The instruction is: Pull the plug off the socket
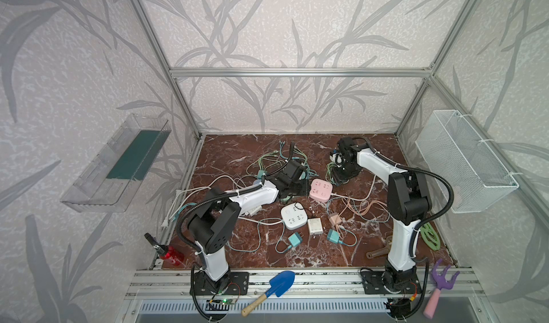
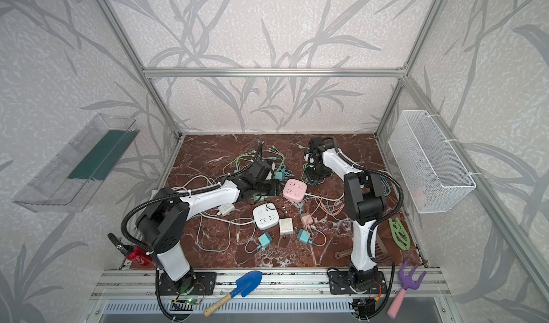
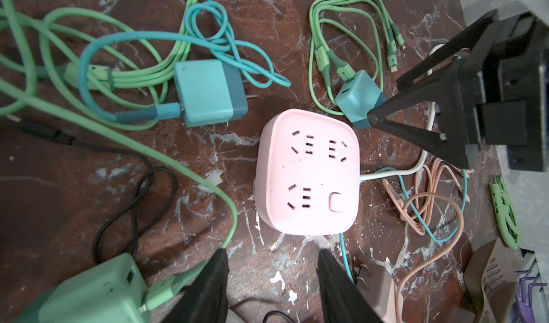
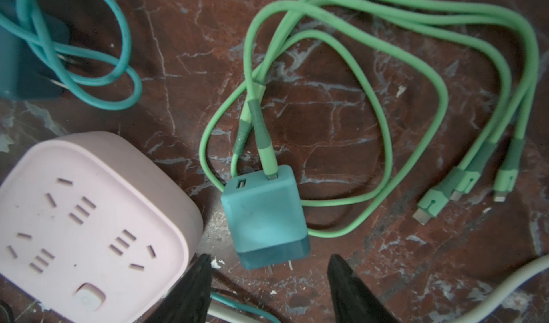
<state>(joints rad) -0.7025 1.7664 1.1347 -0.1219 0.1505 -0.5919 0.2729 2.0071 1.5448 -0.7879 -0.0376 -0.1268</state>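
Note:
The pink socket (image 1: 321, 189) (image 2: 294, 190) sits mid-table, and all its outlets (image 3: 309, 173) show bare. A teal plug (image 4: 264, 214) with a green cable lies flat on the marble just beside the socket (image 4: 89, 223), its prongs free. My right gripper (image 4: 269, 259) hovers over the plug's prong end, open, with nothing between its fingers. My left gripper (image 3: 272, 253) is also open and empty, hanging over bare marble just short of the socket's near edge. In the left wrist view the same plug (image 3: 358, 98) lies at the socket's far corner under a right finger (image 3: 416, 128).
Around the socket lie loose cables, a white socket (image 1: 294, 216), another teal plug (image 3: 211, 92), a green adapter (image 3: 92, 291) and several small adapters (image 1: 315, 226). A wire basket (image 1: 466, 158) hangs on the right wall and a clear tray (image 1: 116, 164) on the left. A red bottle (image 1: 170, 254) stands at the front left.

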